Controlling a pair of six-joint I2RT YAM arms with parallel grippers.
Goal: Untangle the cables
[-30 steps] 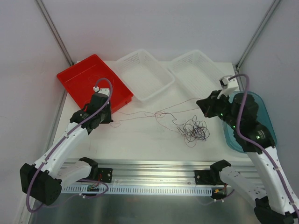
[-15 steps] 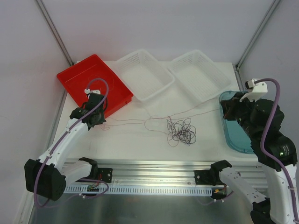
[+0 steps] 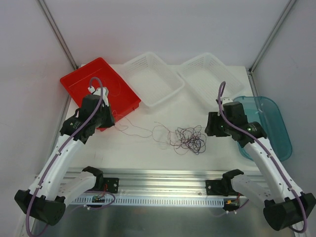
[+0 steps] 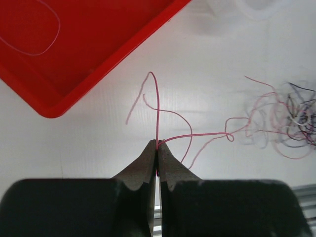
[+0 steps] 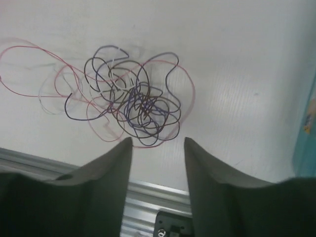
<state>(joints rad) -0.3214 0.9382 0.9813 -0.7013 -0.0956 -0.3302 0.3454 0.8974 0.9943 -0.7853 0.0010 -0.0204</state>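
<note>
Cables (image 3: 186, 139) lie in a loose tangle on the table (image 3: 148, 154), between the two arms and a little right of the middle. Half a second before, one pink strand (image 4: 197, 135) was pulled tight from the left arm across to the teal tray (image 3: 274, 121). Now this strand lies slack in soft curves, and the tangle has shifted a little to the left. The right gripper (image 5: 157, 152) has come back from that tray and hovers over the right side of the tangle. Its jaws stand apart, about half open, with nothing between them (so it has let the strand go). I judge that the pull did not free the pink strand fully, because it still runs into the tangle, so a new grasp seems needed. The left gripper (image 4: 157, 147) is fully closed and pinches the pink strand at its tips, just beside the corner of the red tray (image 4: 118, 59).
</note>
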